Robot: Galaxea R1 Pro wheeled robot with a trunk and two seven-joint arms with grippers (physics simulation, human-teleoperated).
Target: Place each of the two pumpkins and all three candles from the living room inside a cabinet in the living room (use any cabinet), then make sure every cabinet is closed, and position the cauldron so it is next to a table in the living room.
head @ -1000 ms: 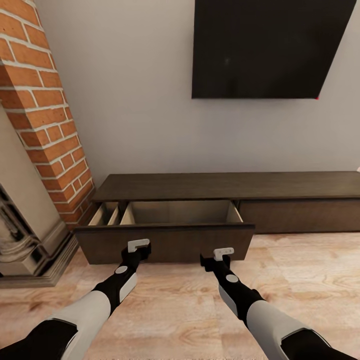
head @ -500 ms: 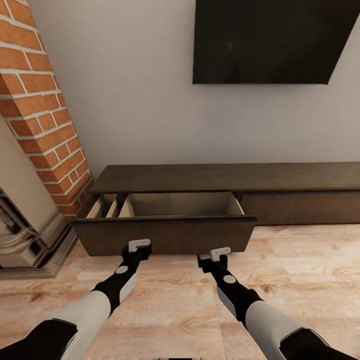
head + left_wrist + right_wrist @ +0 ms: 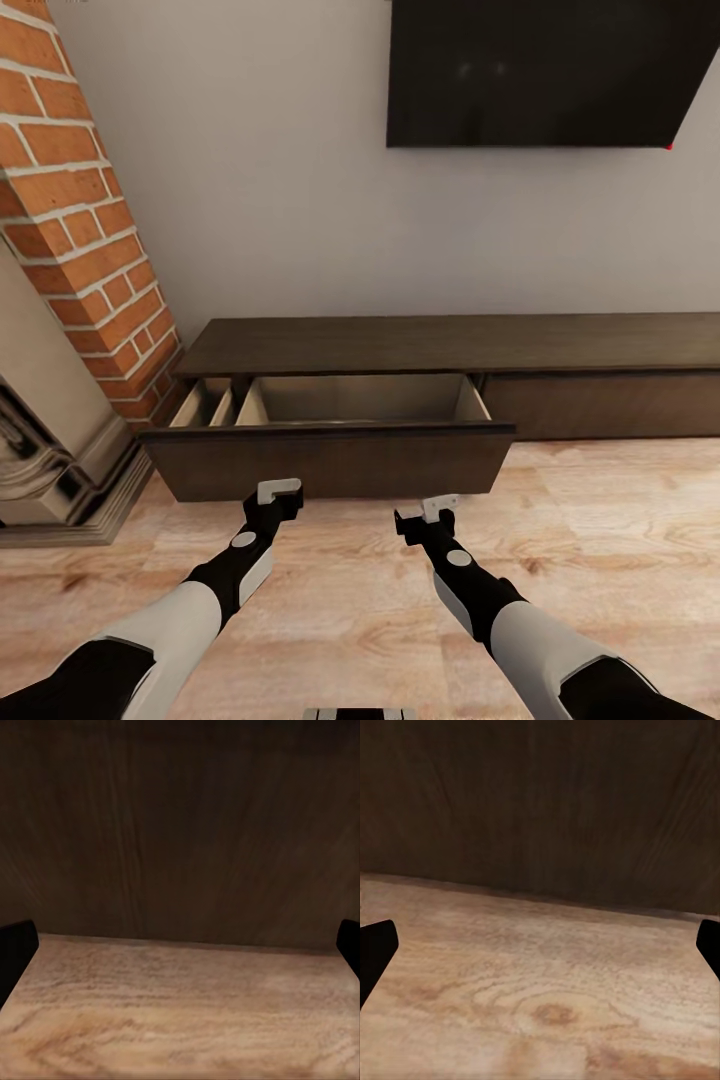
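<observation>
— While the robot faces the wall, where does the cabinet [image 3: 455, 345] stand?
— Low against the grey wall [image 3: 270, 200], beneath the black TV [image 3: 540, 70] and just beside the brick fireplace [image 3: 80, 230]. Its left drawer [image 3: 330, 460] is pulled out over the wood-plank floor [image 3: 350, 590], and its pale lining shows nothing inside that I can make out. A narrow side compartment with a divider sits at the drawer's left end.
— And the left end effector [image 3: 277, 491]?
— It hangs just in front of the drawer's dark front panel, low near the floor. In the left wrist view the two fingertips [image 3: 16, 945] sit at the far edges, spread wide, with nothing between them but the panel and floor.
— The right end effector [image 3: 432, 512]?
— Much the same: near the drawer front, slightly farther back from it. In the right wrist view its fingertips [image 3: 376, 945] are wide apart and hold nothing.
</observation>
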